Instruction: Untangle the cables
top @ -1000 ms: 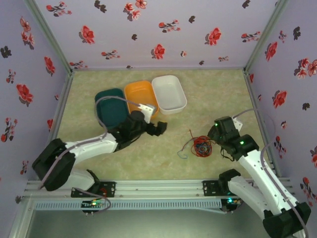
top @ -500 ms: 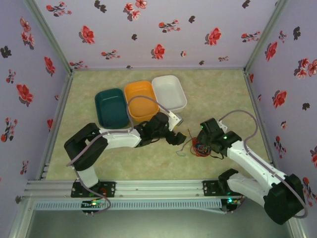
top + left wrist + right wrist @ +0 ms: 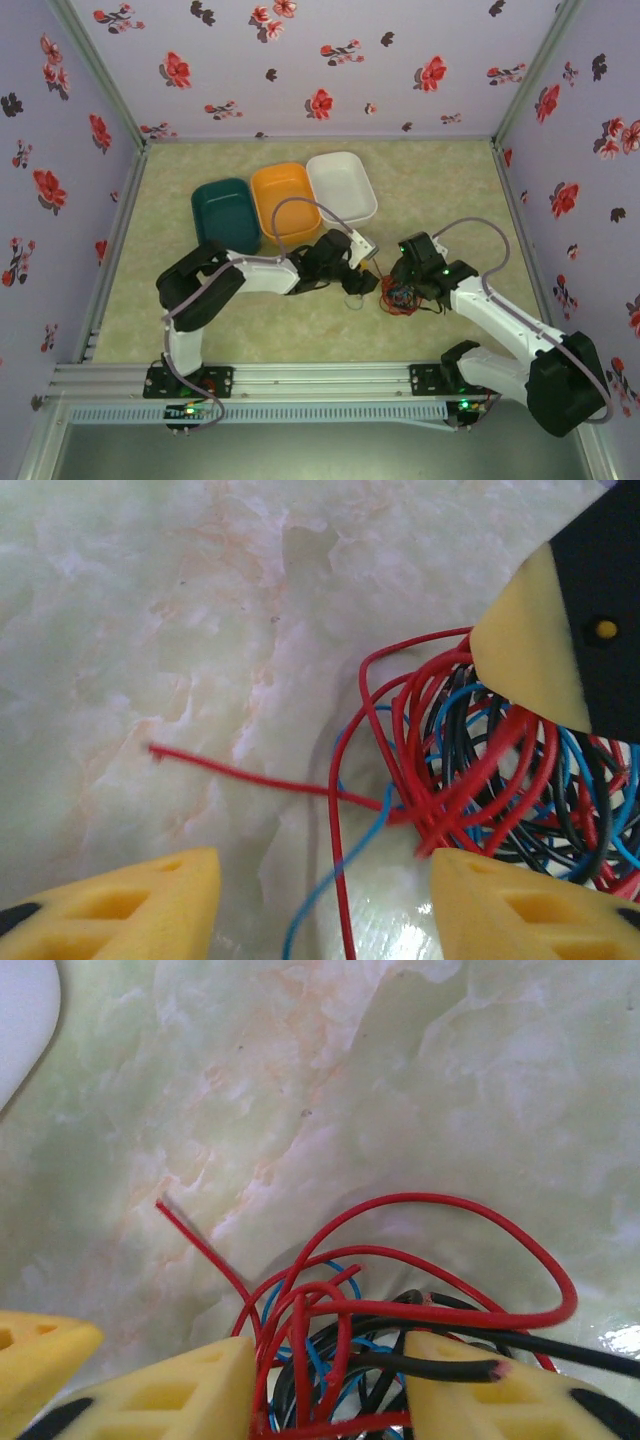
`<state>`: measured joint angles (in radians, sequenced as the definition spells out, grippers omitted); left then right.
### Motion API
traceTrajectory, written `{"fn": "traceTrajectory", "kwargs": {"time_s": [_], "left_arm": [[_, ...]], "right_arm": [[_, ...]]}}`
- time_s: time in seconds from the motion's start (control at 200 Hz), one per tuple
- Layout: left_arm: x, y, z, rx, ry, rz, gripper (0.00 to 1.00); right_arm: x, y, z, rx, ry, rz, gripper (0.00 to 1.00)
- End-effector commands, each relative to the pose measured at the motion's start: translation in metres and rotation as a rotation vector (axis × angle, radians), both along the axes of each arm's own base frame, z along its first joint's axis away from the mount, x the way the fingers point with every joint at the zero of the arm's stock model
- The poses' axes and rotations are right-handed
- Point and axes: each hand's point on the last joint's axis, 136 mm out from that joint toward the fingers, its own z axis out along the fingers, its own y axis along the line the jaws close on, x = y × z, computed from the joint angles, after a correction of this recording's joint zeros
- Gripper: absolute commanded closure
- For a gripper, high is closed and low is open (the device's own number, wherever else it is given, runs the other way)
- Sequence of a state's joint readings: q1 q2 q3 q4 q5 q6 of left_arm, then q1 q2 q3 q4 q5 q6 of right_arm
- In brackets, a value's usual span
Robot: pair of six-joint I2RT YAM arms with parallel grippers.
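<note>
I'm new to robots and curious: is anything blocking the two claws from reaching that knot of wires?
Nothing visible does. The left gripper and right gripper sit at the cables, strands lying between their open fingers.

Cables (image 3: 450, 1317) run off the bottom edge between the jaws of the right gripper (image 3: 330, 1365). Loose, not pinched; from above, the strands blur together.

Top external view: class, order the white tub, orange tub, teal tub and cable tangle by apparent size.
1. White tub, orange tub and teal tub: too alike to rank.
2. Cable tangle: clearly smallest.
</note>
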<state>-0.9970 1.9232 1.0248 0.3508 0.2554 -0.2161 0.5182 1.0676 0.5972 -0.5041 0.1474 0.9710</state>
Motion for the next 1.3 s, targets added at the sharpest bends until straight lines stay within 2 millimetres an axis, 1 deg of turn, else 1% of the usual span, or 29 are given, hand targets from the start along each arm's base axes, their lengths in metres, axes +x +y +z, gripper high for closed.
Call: {"fn": "traceTrajectory", "kwargs": {"time_s": [0.0,0.11,0.18,0.195,0.25,0.295,0.48,0.625,0.75,0.85,0.93,1.01,1.045,1.07,1.075,1.125,1.155,1.21,1.295], "left_arm": [[0.0,-0.014,0.001,-0.024,0.014,-0.016,0.5],[0.001,-0.013,-0.001,-0.017,0.019,-0.006,0.63],[0.004,-0.01,0.003,-0.022,0.005,0.017,0.69],[0.005,-0.009,0.003,-0.024,0.002,0.023,0.71],[0.006,-0.004,0.006,-0.027,-0.012,0.041,0.74],[0.008,0.001,0.009,-0.033,-0.027,0.058,0.74],[0.016,0.027,0.023,-0.04,-0.098,0.148,0.74],[0.024,0.052,0.042,-0.061,-0.159,0.237,0.73],[0.026,0.068,0.057,-0.077,-0.196,0.275,0.67],[0.024,0.075,0.059,-0.066,-0.203,0.276,0.63],[0.024,0.078,0.056,-0.052,-0.197,0.276,0.6],[0.023,0.079,0.052,-0.04,-0.185,0.274,0.56],[0.022,0.079,0.051,-0.035,-0.178,0.269,0.55],[0.021,0.078,0.05,-0.035,-0.174,0.265,0.54],[0.021,0.077,0.05,-0.035,-0.173,0.265,0.54],[0.02,0.076,0.049,-0.031,-0.164,0.258,0.53],[0.02,0.075,0.048,-0.032,-0.16,0.255,0.53],[0.02,0.072,0.046,-0.032,-0.154,0.248,0.53],[0.02,0.066,0.043,-0.032,-0.143,0.229,0.53]], "right_arm": [[0.0,0.005,-0.004,0.024,-0.003,0.005,0.63],[0.005,0.012,-0.003,0.063,-0.021,0.011,0.76],[0.008,0.021,-0.002,0.104,-0.033,0.021,0.88],[0.009,0.022,-0.001,0.109,-0.036,0.022,0.89],[0.013,0.027,0.0,0.137,-0.048,0.022,0.96],[0.017,0.032,0.002,0.159,-0.059,0.025,1.0],[0.035,0.056,0.012,0.222,-0.1,0.056,1.0],[0.05,0.077,0.023,0.244,-0.132,0.089,1.0],[0.061,0.101,0.031,0.259,-0.136,0.132,1.0],[0.062,0.112,0.032,0.23,-0.111,0.172,1.0],[0.061,0.112,0.03,0.186,-0.085,0.191,0.94],[0.057,0.103,0.031,0.134,-0.069,0.193,0.87],[0.055,0.098,0.034,0.115,-0.07,0.194,0.8],[0.053,0.094,0.035,0.1,-0.069,0.195,0.73],[0.052,0.093,0.036,0.094,-0.071,0.196,0.7],[0.049,0.087,0.041,0.073,-0.076,0.197,0.61],[0.046,0.083,0.044,0.059,-0.08,0.198,0.57],[0.042,0.073,0.05,0.027,-0.092,0.194,0.53],[0.035,0.053,0.056,-0.036,-0.097,0.162,0.52]]}}
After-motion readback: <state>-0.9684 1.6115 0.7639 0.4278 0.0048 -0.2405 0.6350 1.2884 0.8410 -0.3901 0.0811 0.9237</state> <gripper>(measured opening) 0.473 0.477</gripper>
